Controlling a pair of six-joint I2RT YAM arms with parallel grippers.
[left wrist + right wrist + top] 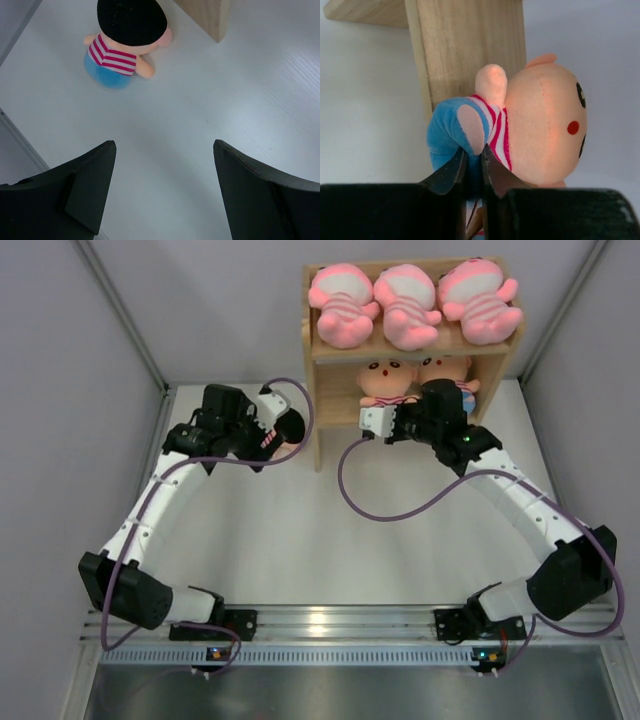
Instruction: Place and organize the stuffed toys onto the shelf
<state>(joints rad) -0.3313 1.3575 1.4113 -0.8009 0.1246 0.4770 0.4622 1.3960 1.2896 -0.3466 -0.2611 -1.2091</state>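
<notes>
Top view: a small wooden shelf (pixel 319 425) stands at 12 o'clock on a white tabletop (pixel 330 550). Three pink toys (pixel 410 305) fill its upper tier. Two dolls (pixel 388 378) in striped shirts sit on the lower tier. The right hand (pixel 430 405) is at the front of that tier and covers part of the right-hand doll, so the grip itself is hidden here. A third doll (pixel 288 428) lies on the tabletop at 9 o'clock from the shelf, just beside its left side panel. The left hand (pixel 258 428) hangs right next to it. The left arm is plainly the nearer one, and the right arm is well apart from this doll.

Left wrist view: both fingers (pixel 95 185) are spread wide with nothing between them. The third doll is ahead at 11 o'clock, clear of the fingertips, with its back to the camera. Its black hair is at 12 o'clock and its blue shorts at 10 o'clock. Its long axis runs roughly along the reach, so the fingers would close across its body. The foot of the left side panel (pixel 210 17) shows at 1 o'clock.

Right wrist view: the fingers (pixel 451 172) are pinched almost together on the blue shorts of a doll. This doll sits on the shelf's lower board, which looks upright in this turned view, with its face toward 3 o'clock.
</notes>
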